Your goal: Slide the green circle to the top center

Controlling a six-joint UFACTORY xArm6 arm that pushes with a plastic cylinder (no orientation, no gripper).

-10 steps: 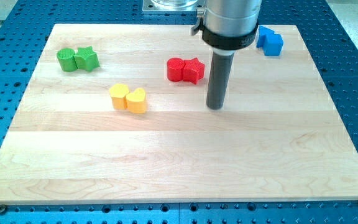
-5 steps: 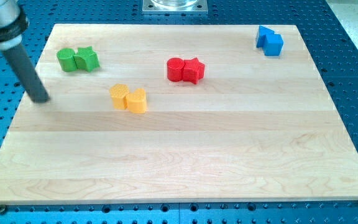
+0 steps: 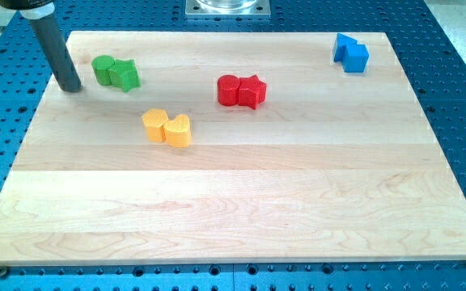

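A pale wooden table (image 3: 241,218) on a blue perforated base (image 3: 459,73) holds a green star (image 3: 125,75), a touching red cylinder (image 3: 229,90) and red star (image 3: 252,91), two touching yellow blocks (image 3: 167,128), and blue blocks (image 3: 350,52) at the view's top right.

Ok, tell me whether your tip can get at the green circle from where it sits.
Probably yes: my tip sits just to the view's left of the green circle, nothing between them; the green star touches its far side.

Pale wooden board (image 3: 241,202) on blue perforated table (image 3: 459,73)
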